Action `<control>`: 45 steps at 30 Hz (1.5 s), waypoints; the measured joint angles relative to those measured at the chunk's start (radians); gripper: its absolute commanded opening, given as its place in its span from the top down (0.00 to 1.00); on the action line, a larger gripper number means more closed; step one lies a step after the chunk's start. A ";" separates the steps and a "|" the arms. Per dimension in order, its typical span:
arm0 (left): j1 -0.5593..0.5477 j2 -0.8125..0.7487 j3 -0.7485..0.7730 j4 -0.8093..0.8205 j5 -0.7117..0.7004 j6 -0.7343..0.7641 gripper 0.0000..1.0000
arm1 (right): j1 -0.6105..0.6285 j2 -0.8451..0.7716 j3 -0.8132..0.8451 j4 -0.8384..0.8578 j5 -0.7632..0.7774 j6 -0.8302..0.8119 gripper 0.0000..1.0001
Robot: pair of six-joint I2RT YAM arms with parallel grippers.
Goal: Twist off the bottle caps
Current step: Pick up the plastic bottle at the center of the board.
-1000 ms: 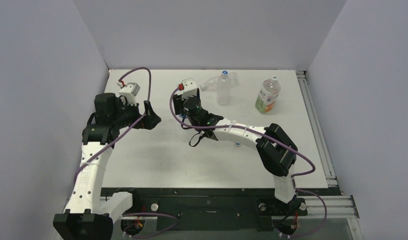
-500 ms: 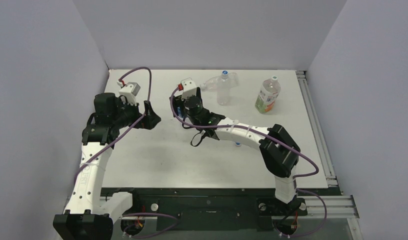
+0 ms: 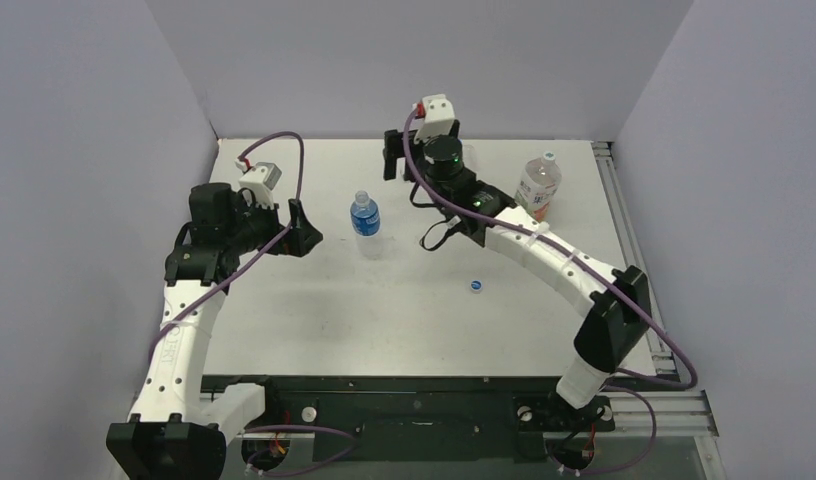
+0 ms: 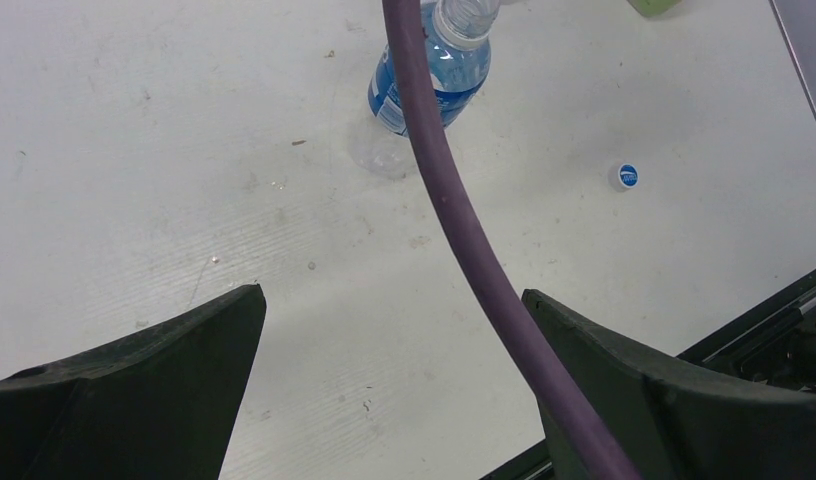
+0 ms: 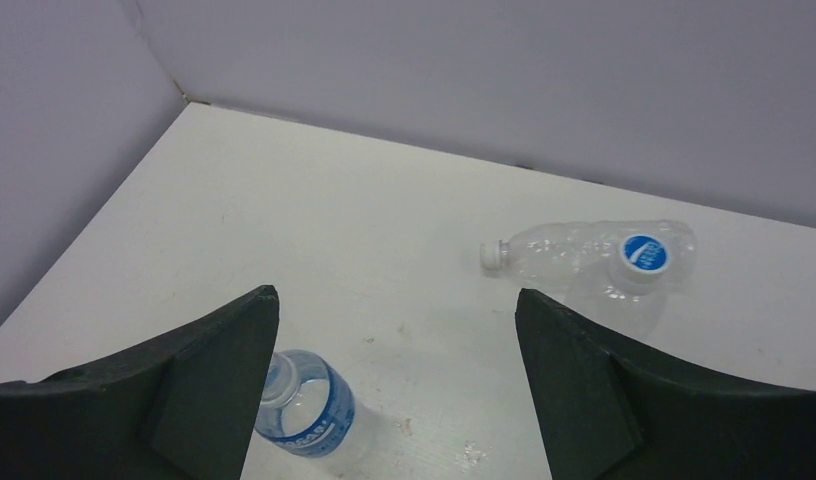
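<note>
A: Where do we find the pincers?
B: We see the left pincer [image 4: 394, 390] with its fingers wide apart and nothing between them, hanging above the worktop [image 4: 134, 150]; a purple cable [image 4: 446, 205] runs down through that wrist view.
A: And the right one?
B: We see the right pincer [image 5: 396, 395] spread as well, empty, at the top centre of the overhead frame.
A: Which bottle do we have nearest?
B: The blue-labelled bottle [image 3: 364, 218] stands upright left of centre in the overhead frame, between the two pincers and touched by neither. Its neck is bare. We spot a loose blue cap [image 3: 475, 285] flat on the worktop toward the lower right of that bottle, well apart from it.
A: What do we make of the others?
B: The orange-and-green bottle [image 3: 537, 190] stands at the upper right with its white cap [image 3: 549, 157] on. In the right wrist view, at the right of the frame, we have the two plain ones: the lying bottle [image 5: 559, 245] is on its side, its small cap [image 5: 492, 256] pointing to frame left, and the standing plain bottle [image 5: 629, 298] sits just beside it with a screwed-on blue cap [image 5: 643, 252]. We cannot tell whether those two touch
</note>
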 measured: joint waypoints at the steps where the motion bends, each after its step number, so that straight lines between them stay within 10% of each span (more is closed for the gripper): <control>1: 0.000 0.000 0.000 0.000 0.000 0.000 0.03 | -0.015 -0.023 0.002 -0.018 0.002 0.001 0.17; 27: -0.003 0.056 0.017 0.003 0.028 0.008 0.04 | -0.301 0.317 0.304 -0.323 -0.014 -0.001 0.16; 42: -0.003 0.048 0.017 0.003 0.031 0.032 0.03 | -0.296 0.334 0.310 -0.264 -0.019 -0.005 0.61; 45: -0.003 0.041 0.017 0.003 0.031 0.038 0.03 | -0.296 0.334 0.309 -0.262 -0.019 -0.004 0.53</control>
